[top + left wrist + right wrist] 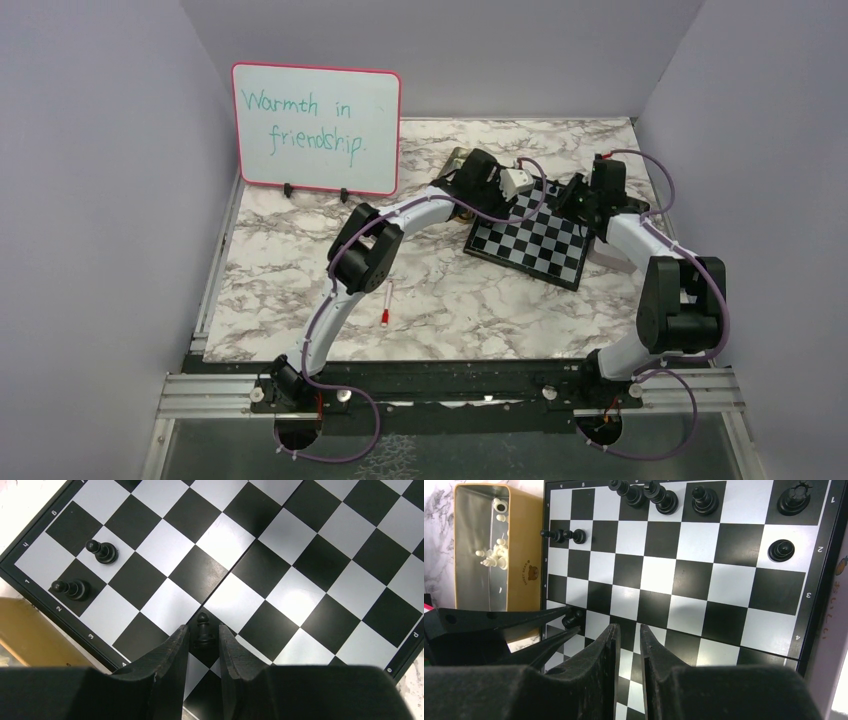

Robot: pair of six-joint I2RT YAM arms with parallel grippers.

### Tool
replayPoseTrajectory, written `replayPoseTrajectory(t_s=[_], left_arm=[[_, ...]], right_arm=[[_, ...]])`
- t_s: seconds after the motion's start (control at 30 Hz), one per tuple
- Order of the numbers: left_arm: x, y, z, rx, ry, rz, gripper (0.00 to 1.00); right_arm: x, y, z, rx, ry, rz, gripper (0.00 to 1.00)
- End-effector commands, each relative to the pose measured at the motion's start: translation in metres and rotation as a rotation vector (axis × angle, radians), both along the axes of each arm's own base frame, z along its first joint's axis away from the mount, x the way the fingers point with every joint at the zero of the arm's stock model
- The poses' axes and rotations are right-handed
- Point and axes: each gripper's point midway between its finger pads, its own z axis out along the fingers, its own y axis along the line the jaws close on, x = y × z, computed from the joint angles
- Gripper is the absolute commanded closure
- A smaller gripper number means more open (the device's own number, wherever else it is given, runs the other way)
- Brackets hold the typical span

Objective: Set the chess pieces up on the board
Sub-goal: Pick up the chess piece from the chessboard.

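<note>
Early stage. Black-and-silver checkered chessboard (530, 245) sits toward table's far right corner, with several glossy black pieces (701, 500) placed. Left jaws straddle a black pawn (202, 622); grip uncertain. Right jaws slightly apart, empty. Cream pieces (494, 557) unplaced in tan tin (524, 540).

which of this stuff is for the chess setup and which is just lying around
Job:
- black-and-silver checked chessboard
- glossy black chess pieces
- cream chess pieces in the tan tin

Lying about:
- pink-framed whiteboard
- white pen with red tip
</note>
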Motion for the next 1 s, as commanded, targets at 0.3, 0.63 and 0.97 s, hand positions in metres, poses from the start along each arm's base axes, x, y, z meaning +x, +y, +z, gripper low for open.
replayPoseTrajectory(t_s=[0.3,0.63,0.97], left_arm=[[-0.005,0.003,-0.015,0.048,-0.033,-0.025,0.88],[-0.017,0.002,0.014,0.01,-0.058,-0.035,0.95],[-0.018,0.009,0.077,-0.112,-0.186,0.009,0.96]], right_arm=[[0.0,0.01,0.006,0.079,-0.022,0.033,0.75],[0.004,0.046,0.025,0.256,-0.071,0.179,0.73],[-0.005,0.061,0.031,0.404,-0.054,0.301,0.68]])
